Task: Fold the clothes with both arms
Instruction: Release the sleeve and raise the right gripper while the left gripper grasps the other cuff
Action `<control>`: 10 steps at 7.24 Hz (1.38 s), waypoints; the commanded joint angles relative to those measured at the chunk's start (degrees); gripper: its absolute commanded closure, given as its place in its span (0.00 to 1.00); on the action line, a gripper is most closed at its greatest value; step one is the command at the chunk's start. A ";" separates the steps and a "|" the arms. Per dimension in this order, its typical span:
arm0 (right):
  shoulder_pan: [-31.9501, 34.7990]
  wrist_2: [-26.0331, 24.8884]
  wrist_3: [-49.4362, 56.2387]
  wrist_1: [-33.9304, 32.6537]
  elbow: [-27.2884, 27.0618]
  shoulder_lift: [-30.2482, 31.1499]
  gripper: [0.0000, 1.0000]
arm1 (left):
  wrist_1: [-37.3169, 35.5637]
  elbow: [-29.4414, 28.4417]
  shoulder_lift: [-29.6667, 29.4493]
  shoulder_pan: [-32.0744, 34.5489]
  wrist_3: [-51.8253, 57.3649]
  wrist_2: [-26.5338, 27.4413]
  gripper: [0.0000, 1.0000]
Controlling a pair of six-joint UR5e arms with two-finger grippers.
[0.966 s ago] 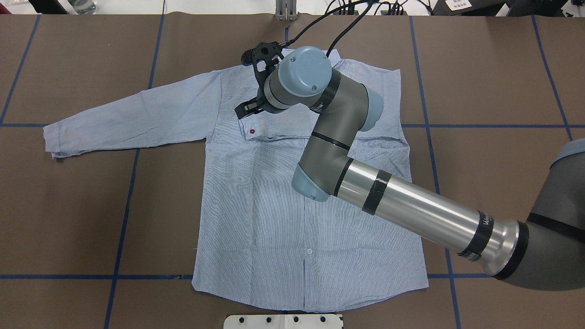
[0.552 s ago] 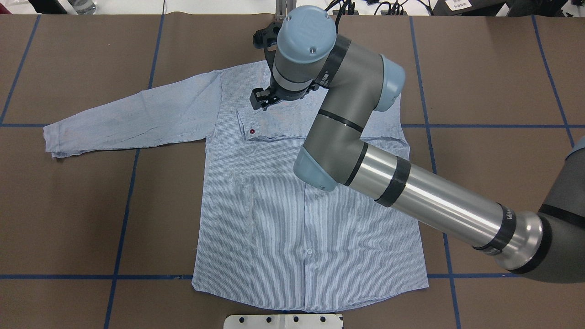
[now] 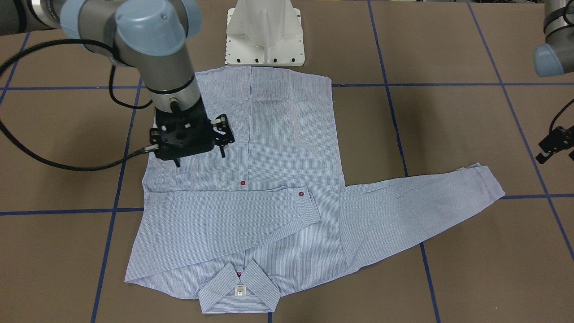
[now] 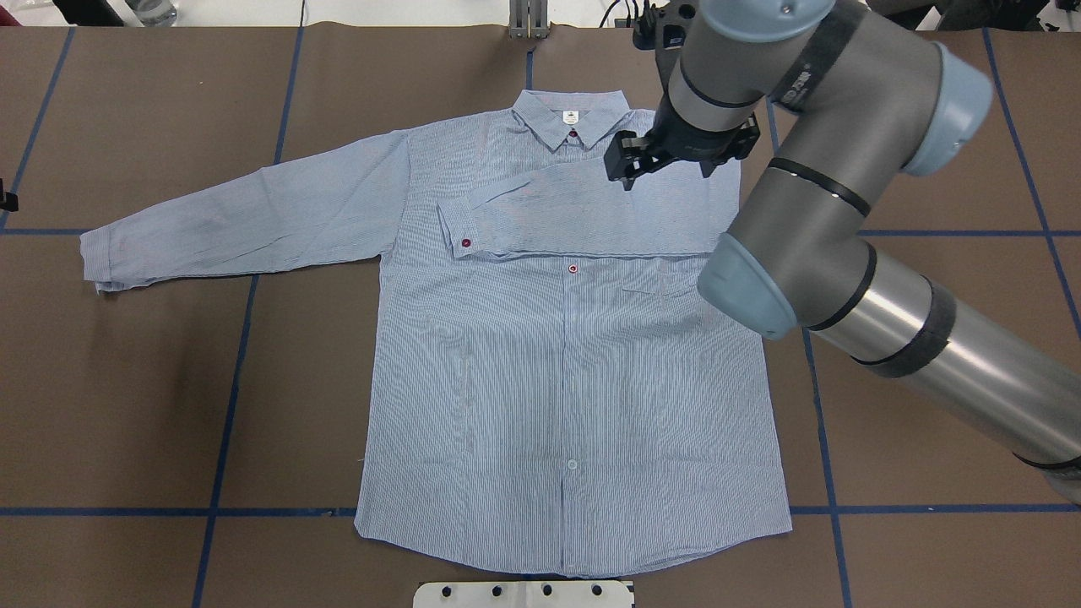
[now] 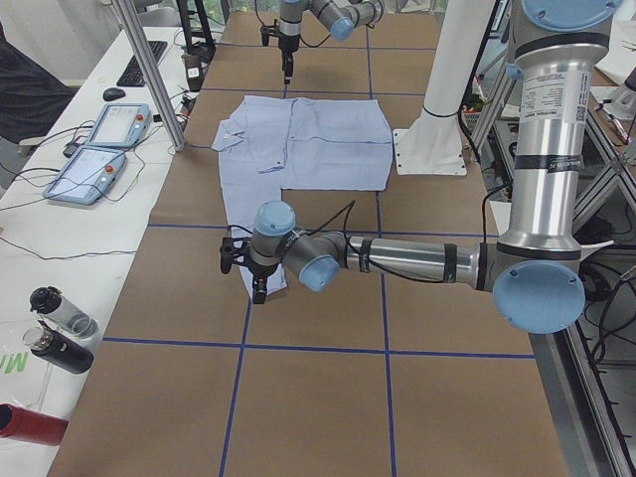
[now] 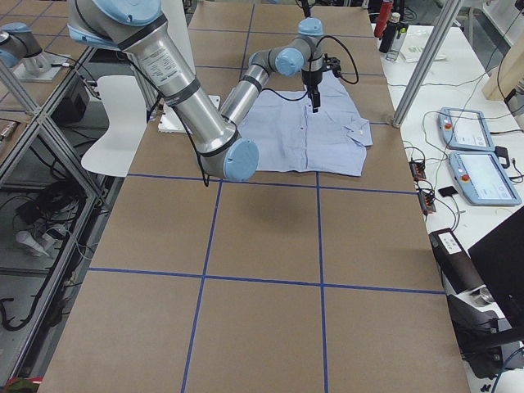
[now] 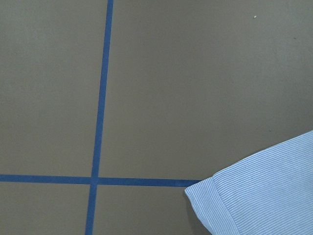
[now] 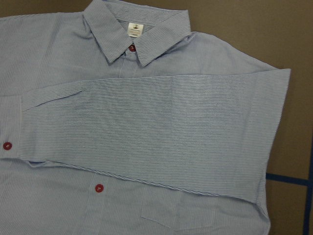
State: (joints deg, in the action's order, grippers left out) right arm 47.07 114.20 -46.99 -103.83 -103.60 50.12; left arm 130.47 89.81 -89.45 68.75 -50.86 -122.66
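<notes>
Left gripper (image 3: 556,148) hangs at the table's far left, just off the cuff (image 4: 97,262) of the outstretched sleeve (image 4: 253,211); its jaws are wide apart, and its own wrist camera shows only that cuff's corner beside a crossing of blue tape lines (image 4: 228,405). The shirt (image 4: 557,380) lies flat and front-up near the middle of the brown table (image 4: 127,380). Its long axis runs straight away from the robot: hem close to the white base (image 4: 524,594), collar (image 4: 570,114) pointing at the far edge with the neck label (image 4: 569,116) showing. The outstretched sleeve runs leftward from the shoulder, dipping slightly toward the robot at its end. The other sleeve, the folded sleeve (image 4: 591,215), lies across the chest at right angles to the body's axis, and its buttoned cuff (image 4: 460,228) points left (a red button (image 4: 466,243) sits at its corner). Below its lower edge sit a red placket button (image 4: 573,268) and, further right, the chest pocket (image 8: 176,220). The right gripper (image 4: 667,177) hovers above the shirt's right shoulder beside the collar, fingers pointing down, jaws apart with nothing between them. The right arm (image 4: 887,338) slants back from it toward the lower right.
</notes>
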 commanded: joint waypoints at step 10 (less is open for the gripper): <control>2.94 3.14 0.41 -3.31 -7.76 7.01 0.01 | 14.11 -7.72 0.15 -15.23 -22.26 13.94 0.52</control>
State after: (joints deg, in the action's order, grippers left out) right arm 50.01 117.34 -46.61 -107.17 -111.37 57.03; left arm 144.61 81.96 -89.30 53.48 -73.14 -108.72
